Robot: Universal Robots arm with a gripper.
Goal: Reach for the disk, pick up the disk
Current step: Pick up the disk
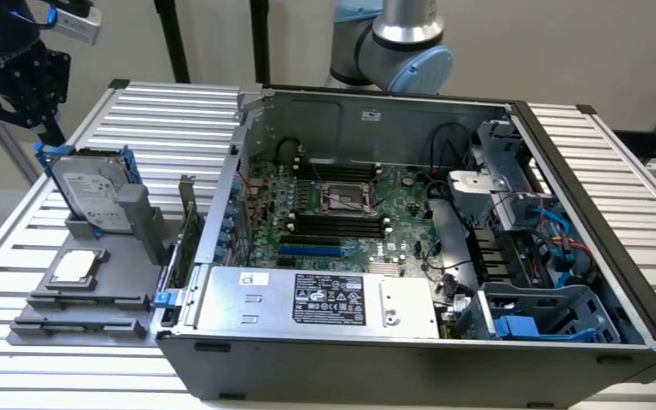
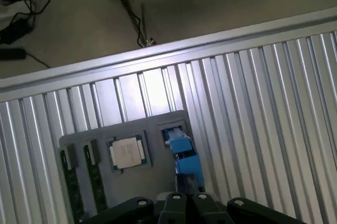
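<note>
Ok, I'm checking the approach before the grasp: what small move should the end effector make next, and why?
Probably a short, straight descent. The end effector hangs just above the disk, which stands on edge in the grey holder, and the wrist view has its blue frame almost directly beneath.

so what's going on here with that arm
The robot arm's claw hangs just over the disk, which stands on edge in a slot of the grey tray, to the exterior view's left of the open computer case. The claw is close to the disk's top edge; whether it touches, I cannot tell. The disk sits in its slot, not yet lifted. A chip lies flat on that tray.
</note>
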